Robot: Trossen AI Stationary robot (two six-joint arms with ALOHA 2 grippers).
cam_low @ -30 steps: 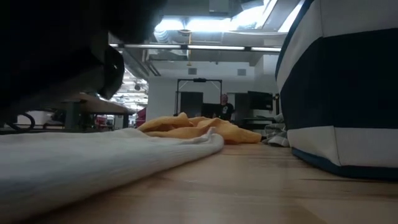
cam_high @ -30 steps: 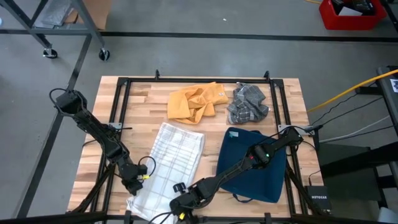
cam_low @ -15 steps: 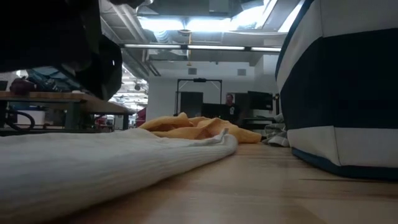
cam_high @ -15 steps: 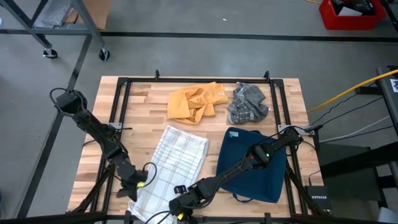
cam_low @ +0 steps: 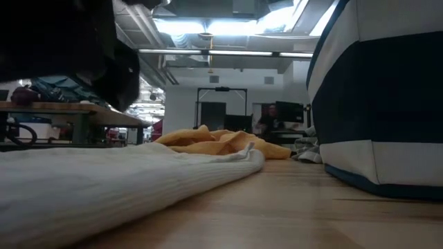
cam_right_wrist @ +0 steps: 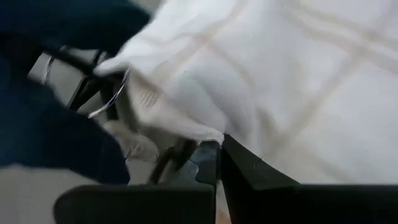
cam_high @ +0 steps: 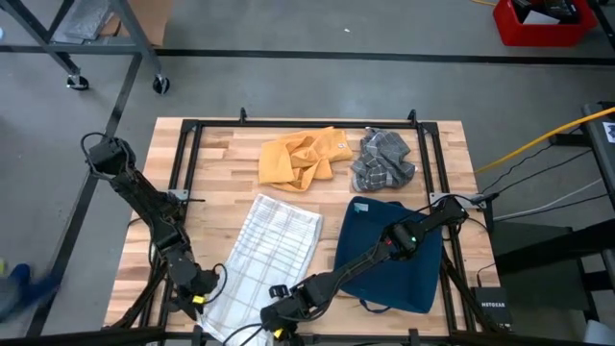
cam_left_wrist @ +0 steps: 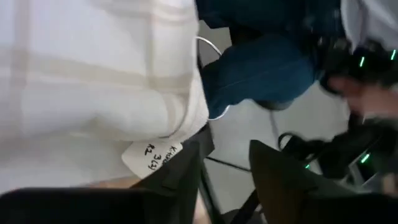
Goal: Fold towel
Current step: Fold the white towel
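Observation:
A white towel with faint beige checks [cam_high: 271, 252] lies spread flat on the wooden table, left of centre; the low view shows its rumpled edge [cam_low: 228, 162]. My left gripper [cam_high: 196, 291] stands open just off the towel's near left corner, where a white tag [cam_left_wrist: 152, 155] sticks out beside one finger [cam_left_wrist: 186, 168]. Whether that finger touches the cloth, I cannot tell. My right gripper [cam_high: 278, 312] is shut at the towel's near right corner. My right gripper [cam_right_wrist: 219, 146] pinches the towel's hemmed edge [cam_right_wrist: 202, 132] at the near right corner between its two fingers. It comes slanting down from the table's right. The cloth bunches up a little at the fingers, and the remainder lies on the table.
A dark blue fabric bin stands right of the towel, under my right arm. An orange cloth [cam_high: 300, 159] and a grey checked cloth [cam_high: 384, 160] lie at the far side. Black rails [cam_high: 187, 173] frame the tabletop. A person [cam_low: 266, 119] moves in the room behind.
My left gripper has drawn off the towel's left edge toward the table's near left corner, rolling as it went. The towel's far right corner has slid a little to the right, so the cloth lies wider. My right gripper has kept its place.

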